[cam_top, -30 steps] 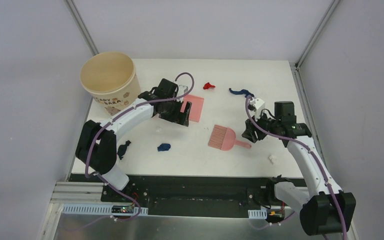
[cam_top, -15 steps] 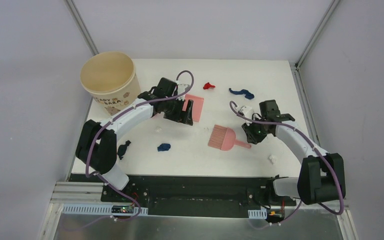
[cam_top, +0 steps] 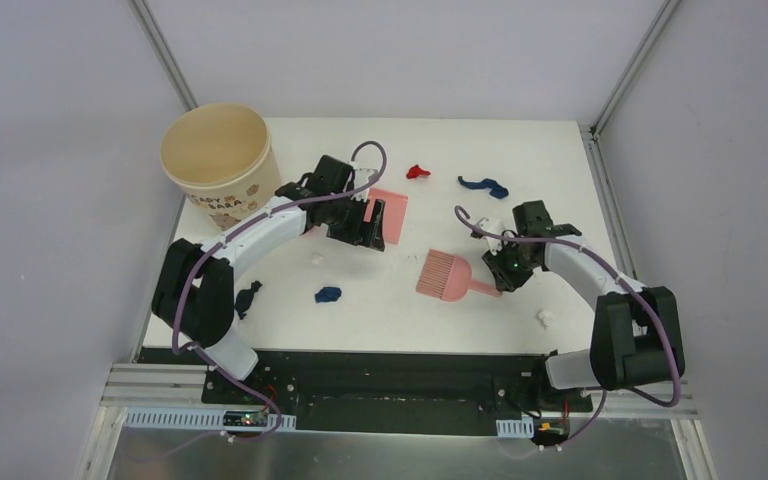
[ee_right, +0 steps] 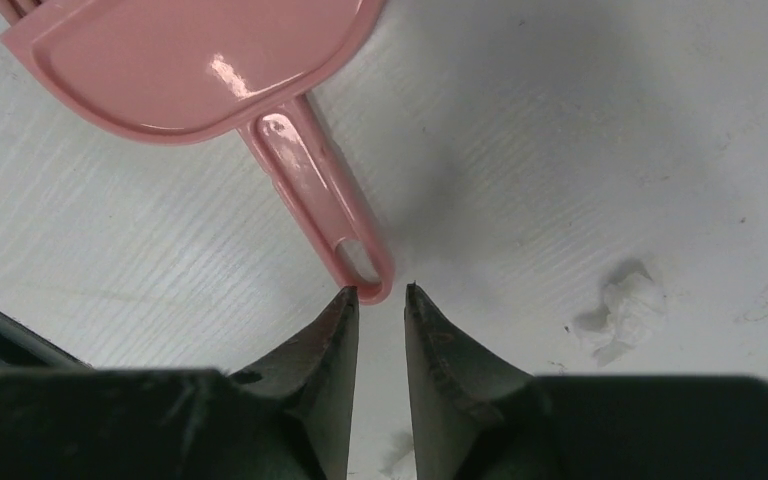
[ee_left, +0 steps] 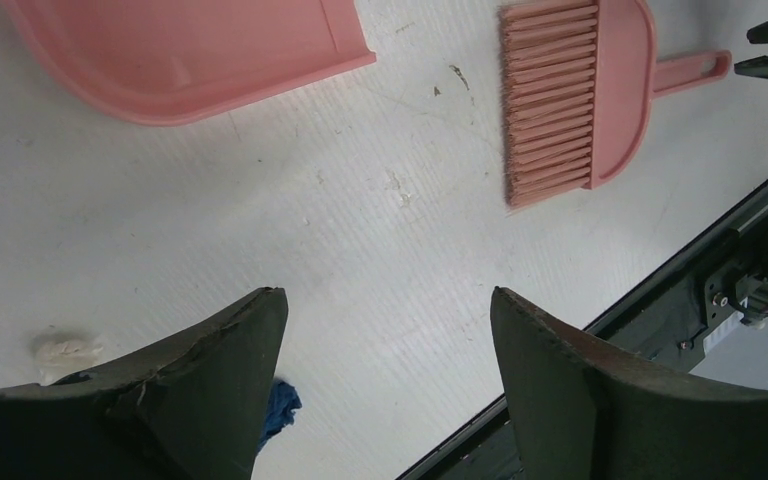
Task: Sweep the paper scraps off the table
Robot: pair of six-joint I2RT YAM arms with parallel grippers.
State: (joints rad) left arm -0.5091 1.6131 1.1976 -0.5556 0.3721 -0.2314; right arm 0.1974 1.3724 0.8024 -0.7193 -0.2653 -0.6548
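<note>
Right gripper [ee_right: 380, 299] sits low over the white table [cam_top: 560, 150]. Its two dark fingers are a narrow gap apart and grip nothing. The looped end of the pink hand brush [ee_right: 260, 70] handle lies just ahead of the fingertips, touching one of them or nearly so. Left gripper [ee_left: 385, 295] is spread wide and empty, with the pink dustpan [ee_left: 180, 50] ahead of it across bare tabletop.

The paper scraps [cam_top: 328, 294] lie scattered. A white scrap [ee_right: 620, 310] is just off to one side of the right gripper. A blue scrap [ee_left: 280, 408] and a second white scrap [ee_left: 65, 352] lie close under one left finger. A red scrap [cam_top: 417, 171] lies well beyond both grippers.

The scraps look crumpled, soft and almost weightless, so they would likely skid on the smooth, faintly ribbed surface. They are better swept than pinched. The brush is rigid, glossy plastic and probably slippery. Its slim flat handle is the place to hold it — partway along, not at the loop.
</note>
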